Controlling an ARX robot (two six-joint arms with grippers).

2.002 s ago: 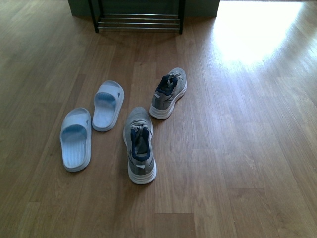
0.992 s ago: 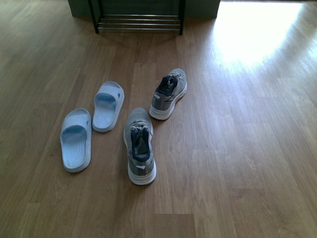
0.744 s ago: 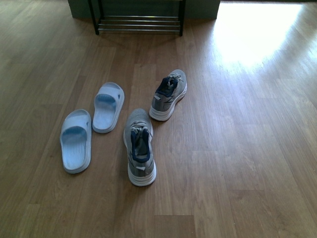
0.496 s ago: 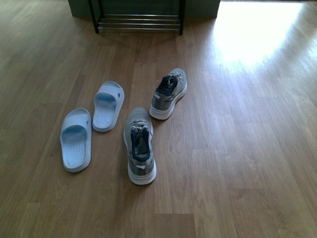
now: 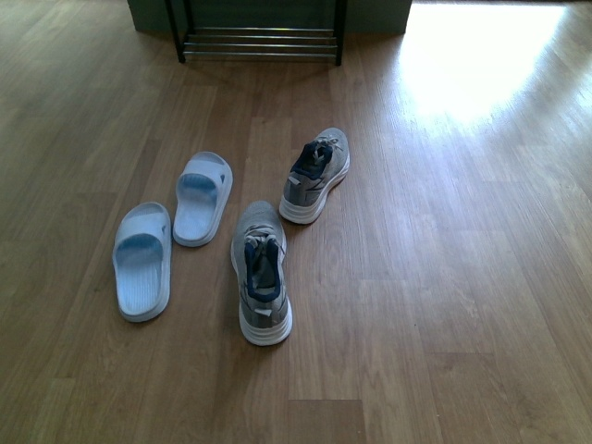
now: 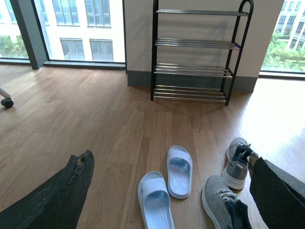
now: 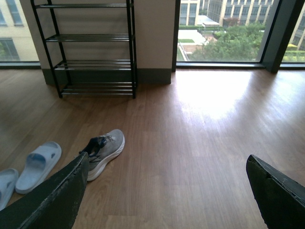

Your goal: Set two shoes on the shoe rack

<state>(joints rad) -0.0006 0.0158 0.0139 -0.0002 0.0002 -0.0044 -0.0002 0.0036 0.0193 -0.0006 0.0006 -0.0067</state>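
While both arms are held above the wooden floor (image 5: 444, 277), neither claw grips anything. The left gripper (image 6: 171, 160) has its two dark fingers (image 6: 57, 198) spread wide apart, and the right gripper (image 7: 167, 160) is just as wide open, with bare floor between its fingers (image 7: 50, 202).

Both grey sneakers rest on the floor, well apart from the rack. In the front view the near sneaker (image 5: 261, 277) stands upright on its thick white sole, heel toward the camera and toe pointing to 12 o'clock. The far sneaker (image 5: 317, 171) sits at 1 o'clock from it, not touching it, its toe angled toward 1 o'clock and its dark navy lining showing.

The shoe rack (image 5: 259, 42) stands at 12 o'clock from the pair, against the wall (image 6: 138, 38). The front view catches only its lowest chrome bars and black legs, while the wrist views show four tiers of bars in a black frame.

Two pale blue slippers share the floor. The far slipper (image 5: 202, 196) lies at 10 o'clock from the near sneaker, just beside its toe, and the near slipper (image 5: 142, 259) lies at 9 o'clock, farther out.
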